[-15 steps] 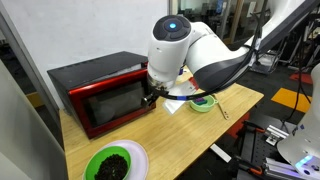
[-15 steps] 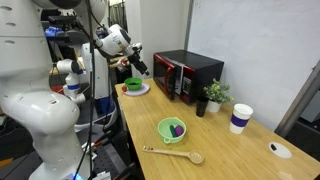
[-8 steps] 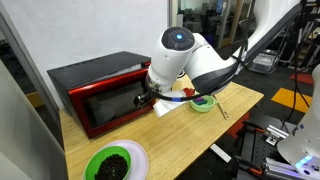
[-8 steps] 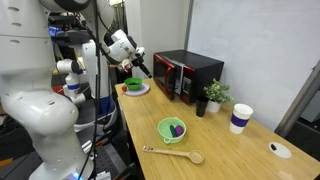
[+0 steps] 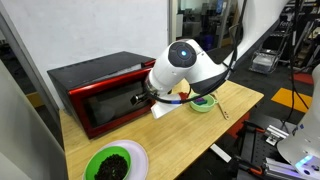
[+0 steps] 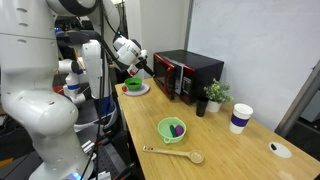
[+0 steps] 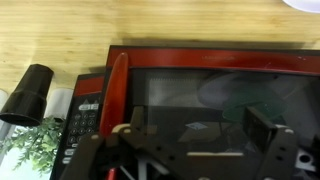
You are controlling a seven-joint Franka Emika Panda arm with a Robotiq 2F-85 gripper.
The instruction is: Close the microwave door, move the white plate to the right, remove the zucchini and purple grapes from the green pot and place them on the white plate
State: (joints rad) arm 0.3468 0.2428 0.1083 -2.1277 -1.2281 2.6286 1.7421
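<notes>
The red microwave [image 5: 95, 90] stands at the back of the wooden table. Its door [image 7: 210, 95], red-framed with dark glass, fills the wrist view and looks slightly ajar in an exterior view [image 6: 164, 74]. My gripper [image 7: 195, 140] is open right in front of the glass with nothing between its fingers; in both exterior views it sits at the door's front [image 5: 150, 98] [image 6: 143, 68]. The white plate [image 5: 137, 153] [image 6: 141, 91] carries a bright green bowl. The pale green pot [image 6: 170, 129] [image 5: 203, 102] holds the purple grapes [image 6: 177, 128]. The zucchini lies beside them.
The bright green bowl [image 5: 113, 165] holds dark contents. A wooden spoon [image 6: 175, 155] lies near the table's front edge. A small potted plant [image 6: 213, 95] and a paper cup [image 6: 240, 118] stand beside the microwave. A black cup [image 7: 28, 93] shows beside the keypad [image 7: 85, 115].
The arm has lowered and swung in closer to the microwave door. The gripper stayed open. Nothing on the table moved.
</notes>
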